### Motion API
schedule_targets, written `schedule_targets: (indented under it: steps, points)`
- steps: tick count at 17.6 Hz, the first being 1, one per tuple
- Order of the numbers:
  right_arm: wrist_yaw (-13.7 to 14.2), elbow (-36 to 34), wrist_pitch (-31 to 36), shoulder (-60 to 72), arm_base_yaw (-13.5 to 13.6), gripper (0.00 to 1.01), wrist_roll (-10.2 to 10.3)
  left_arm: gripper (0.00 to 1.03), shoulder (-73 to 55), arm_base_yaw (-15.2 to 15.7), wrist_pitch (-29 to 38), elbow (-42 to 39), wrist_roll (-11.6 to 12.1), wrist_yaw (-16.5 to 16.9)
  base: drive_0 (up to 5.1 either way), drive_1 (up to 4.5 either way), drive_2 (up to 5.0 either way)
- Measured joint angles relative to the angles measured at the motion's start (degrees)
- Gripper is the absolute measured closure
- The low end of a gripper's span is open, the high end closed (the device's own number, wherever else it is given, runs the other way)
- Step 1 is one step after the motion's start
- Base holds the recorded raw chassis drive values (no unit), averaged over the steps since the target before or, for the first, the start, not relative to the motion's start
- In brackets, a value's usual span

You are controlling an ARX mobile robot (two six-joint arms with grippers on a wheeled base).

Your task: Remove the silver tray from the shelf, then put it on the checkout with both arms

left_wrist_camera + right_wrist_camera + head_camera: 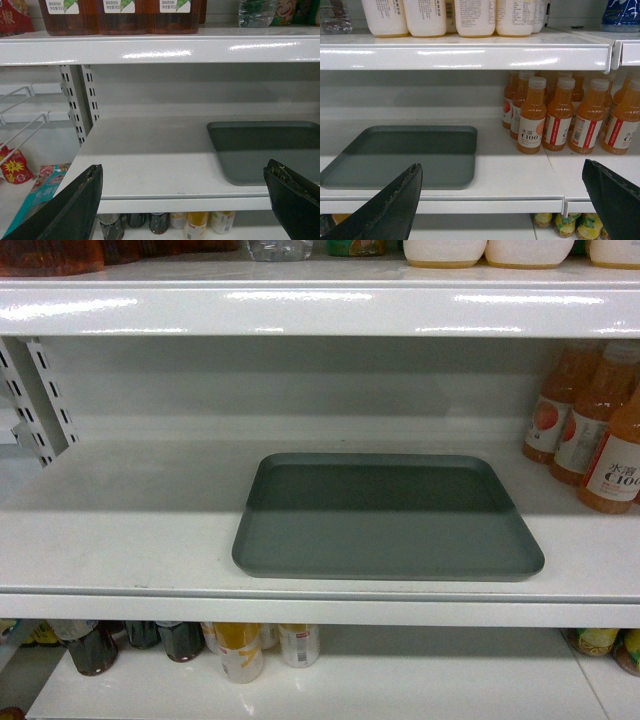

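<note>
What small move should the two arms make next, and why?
Probably both arms should ease forward toward the grey-green tray. It lies flat and untouched on the shelf. The left gripper and the right gripper are open and short of it, in front of the shelf lip. The tray's left and right edges look free; the orange bottles stand apart.

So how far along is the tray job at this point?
Nothing is done yet: the grey-green tray lies flat on the shelf, untouched. In hand: both grippers, left and right, are open in front of the shelf, short of the tray. Left: grasping, lifting it off and placing it on the checkout, which is not in view.
</note>
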State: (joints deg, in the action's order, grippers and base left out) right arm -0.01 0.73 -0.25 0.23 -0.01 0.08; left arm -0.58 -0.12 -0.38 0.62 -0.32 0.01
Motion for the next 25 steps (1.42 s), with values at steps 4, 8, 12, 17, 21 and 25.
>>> schedule_targets:
  steps: [4, 8, 12, 17, 21, 25]
  points:
    - [0.00, -0.02, 0.00, 0.00, -0.02, 0.03, 0.00, 0.05, 0.00, 0.00, 0.00, 0.00, 0.02, 0.00, 0.0, 0.00, 0.0]
    - [-0.02, -0.02, 0.00, 0.00, -0.02, 0.03, 0.00, 0.05, 0.00, 0.00, 0.00, 0.00, 0.02, 0.00, 0.0, 0.00, 0.0]
    - [-0.02, -0.02, 0.00, 0.00, 0.00, 0.03, 0.00, 0.05, 0.00, 0.00, 0.02, 0.00, 0.02, 0.00, 0.0, 0.00, 0.0]
    - [0.00, -0.02, 0.00, 0.00, -0.02, 0.03, 0.00, 0.05, 0.00, 0.00, 0.00, 0.00, 0.02, 0.00, 0.0, 0.00, 0.0]
    - [0.00, -0.02, 0.00, 0.00, 0.00, 0.03, 0.00, 0.05, 0.00, 0.00, 0.02, 0.00, 0.02, 0.00, 0.0, 0.00, 0.0]
    - [0.00, -0.02, 0.00, 0.00, 0.00, 0.03, 0.00, 0.05, 0.00, 0.00, 0.00, 0.00, 0.00, 0.00, 0.0, 0.00, 0.0]
